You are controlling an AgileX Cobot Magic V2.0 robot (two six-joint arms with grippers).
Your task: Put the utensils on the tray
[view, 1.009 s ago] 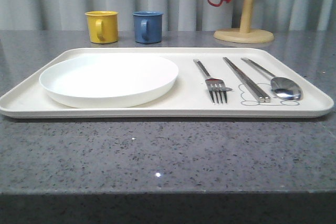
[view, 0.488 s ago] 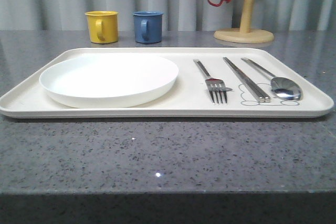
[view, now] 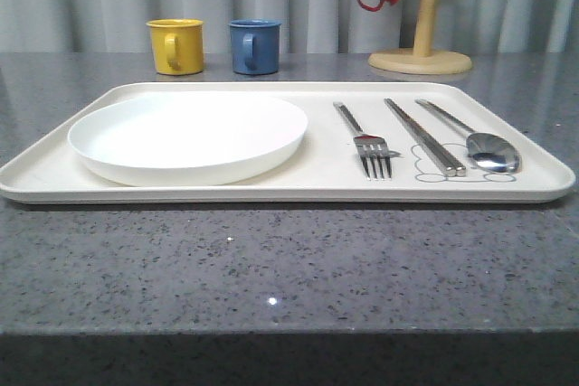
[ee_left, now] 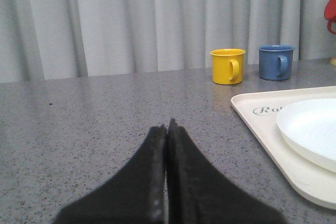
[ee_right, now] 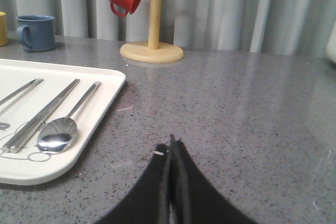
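Utensils are all on the cream tray [view: 507,189] as far as I see: the white plate [view: 188,137] on its left half, then fork [view: 365,142], chopsticks [view: 423,136] and spoon [view: 488,148] side by side on the right half, approx parallel, none touching another. I judge the task done, nothing left to place; only the arms to keep away. My left gripper [ee_left: 167,129] has its fingers pressed together, holding nothing, low over bare counter, w/ the tray corner and plate off to its right, apart from it. My right gripper [ee_right: 171,145] is also pressed together and empty, over the grey counter just beside the tray's right edge; the spoon is the nearest piece, to its left, not touching.
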